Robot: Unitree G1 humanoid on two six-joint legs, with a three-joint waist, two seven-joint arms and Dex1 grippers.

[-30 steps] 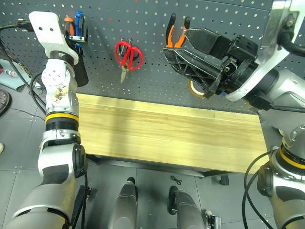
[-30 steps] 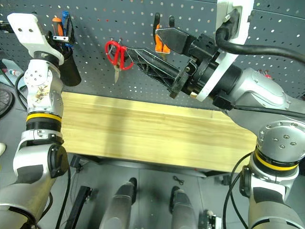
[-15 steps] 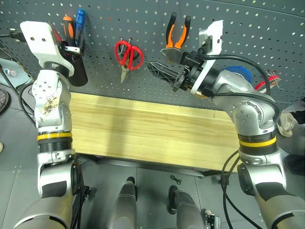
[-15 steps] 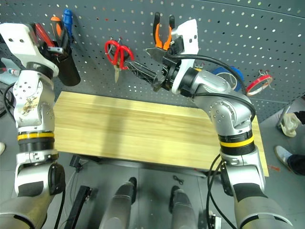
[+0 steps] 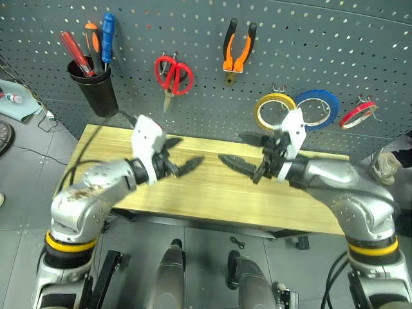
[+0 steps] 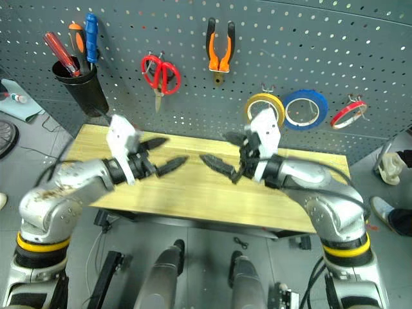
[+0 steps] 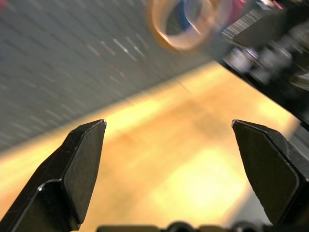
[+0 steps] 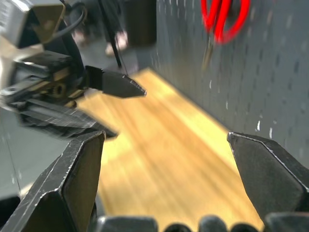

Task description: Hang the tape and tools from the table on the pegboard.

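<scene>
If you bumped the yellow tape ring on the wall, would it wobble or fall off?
The yellow tape roll hangs by its wide hole on a hook of the pegboard, so a bump would probably set it swinging, not drop it. It is a round ring, so off the hook it would likely roll. It looks thin, so probably light.

The pegboard [image 5: 322,45] is dark blue-grey, dotted with pale holes. The scissors [image 5: 172,72] are red-handled, the pliers [image 5: 239,45] orange-and-black. The table [image 5: 212,193] is pale yellow wood.

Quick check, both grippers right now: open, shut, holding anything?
Left gripper: open, holding nothing, above the table.
Right gripper: open, holding nothing, above the table.
</scene>
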